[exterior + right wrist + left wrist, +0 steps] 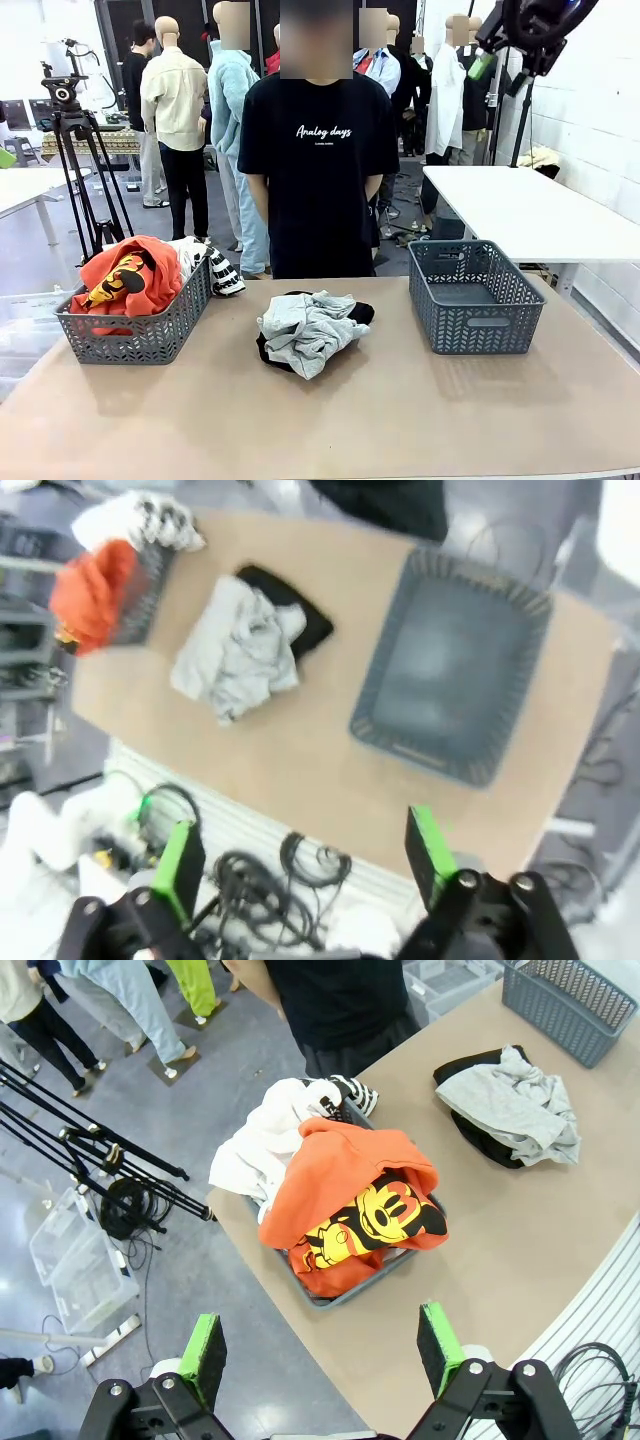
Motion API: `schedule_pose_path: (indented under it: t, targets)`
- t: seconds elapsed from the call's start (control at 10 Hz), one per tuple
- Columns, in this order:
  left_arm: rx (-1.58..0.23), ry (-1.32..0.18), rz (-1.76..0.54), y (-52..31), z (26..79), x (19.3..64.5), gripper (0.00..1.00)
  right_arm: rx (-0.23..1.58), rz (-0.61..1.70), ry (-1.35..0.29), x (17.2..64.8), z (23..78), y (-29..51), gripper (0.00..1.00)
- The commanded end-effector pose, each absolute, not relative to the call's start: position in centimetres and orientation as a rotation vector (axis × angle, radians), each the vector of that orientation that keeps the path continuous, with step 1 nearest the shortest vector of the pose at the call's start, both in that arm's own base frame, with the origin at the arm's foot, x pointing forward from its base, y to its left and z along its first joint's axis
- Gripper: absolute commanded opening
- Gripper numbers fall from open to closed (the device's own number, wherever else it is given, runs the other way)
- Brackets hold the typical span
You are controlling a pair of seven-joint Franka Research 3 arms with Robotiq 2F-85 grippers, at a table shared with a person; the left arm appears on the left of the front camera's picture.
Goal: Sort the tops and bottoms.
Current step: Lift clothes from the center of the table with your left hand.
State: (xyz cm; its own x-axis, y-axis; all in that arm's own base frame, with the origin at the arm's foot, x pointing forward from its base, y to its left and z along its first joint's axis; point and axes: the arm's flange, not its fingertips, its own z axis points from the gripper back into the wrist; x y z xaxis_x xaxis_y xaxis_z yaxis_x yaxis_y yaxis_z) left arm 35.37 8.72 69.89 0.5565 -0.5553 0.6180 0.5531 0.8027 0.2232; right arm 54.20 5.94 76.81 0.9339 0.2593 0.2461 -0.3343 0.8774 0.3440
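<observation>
My L gripper [320,1350] n R gripper [300,865] hang open; grey top [305,332] over black bottoms [363,313] at centre of table [400,420], btw both arms.

Grey floor [25,255], white table [530,210], black tripod [66,95]

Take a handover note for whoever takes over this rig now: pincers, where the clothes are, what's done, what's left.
Left pincer open, empty, high, facing the left basket.
Right pincer open, empty, high, facing the table.
Done: orange top and white printed top in left basket.
Grey top lies on black bottoms mid-table.
To do: grey top probably into left basket, bottoms into right basket.
</observation>
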Motion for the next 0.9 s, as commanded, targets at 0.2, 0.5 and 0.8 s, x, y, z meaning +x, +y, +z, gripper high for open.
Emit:
schedule_pose_path:
  t: [0.2,0.5,0.8]
  targets:
    - [0.019,-0.723,-0.648,8.7,69.9,35.4,1.0,0.323,0.254,-0.362,46.2,61.9,8.2,1.0]
    - [0.019,-0.723,-0.648,8.7,69.9,35.4,1.0,0.29,0.22,-0.517,47.5,66.4,5.1,1.0]
    - [-0.091,-0.761,-0.73,3.0,68.9,32.1,1.0,0.313,0.191,-0.437,49.3,65.9,6.1,1.0]
